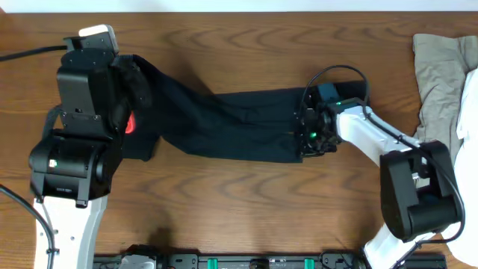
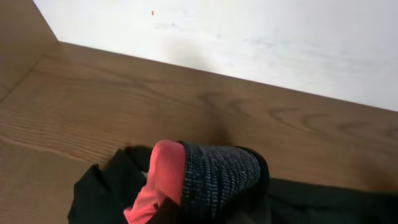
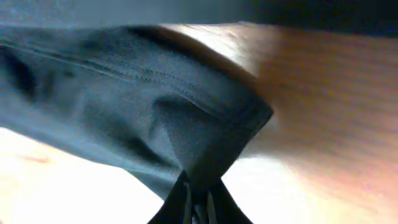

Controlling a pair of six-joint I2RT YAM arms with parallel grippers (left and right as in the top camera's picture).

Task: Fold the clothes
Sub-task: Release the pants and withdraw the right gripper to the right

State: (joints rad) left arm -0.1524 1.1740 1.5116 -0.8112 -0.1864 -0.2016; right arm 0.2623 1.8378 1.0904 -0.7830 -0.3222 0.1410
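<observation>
Black pants (image 1: 239,123) lie stretched across the middle of the table (image 1: 246,202), running from upper left to centre right, with an arm at each end.

Right end: right gripper (image 1: 308,134) sits at the leg-end hem. In the right wrist view the dark fabric narrows into the fingertips (image 3: 186,202) at the bottom edge of the frame, so the jaws are clamped on the pants. A stitched hem runs across the cloth above the fingers. The wood beyond is blurred, and I cannot tell whether the hem is lifted off the surface.

Left end: left gripper (image 1: 133,93) is over the waist end, mostly hidden under its own arm. Its fingers do not show in the left wrist view, so I cannot tell whether it is clenched or released. That view has the waistband (image 2: 217,180) close to the lens: grey knit turned outward, with red-orange edging (image 2: 160,180) touching its left side and black cloth bunched below. Bare wood lies past it, then a pale wall (image 2: 249,43).

Far right corner: a khaki garment (image 1: 441,67) lies crumpled, well apart from the pants. A white piece (image 1: 470,104) touches it at the frame edge.
</observation>
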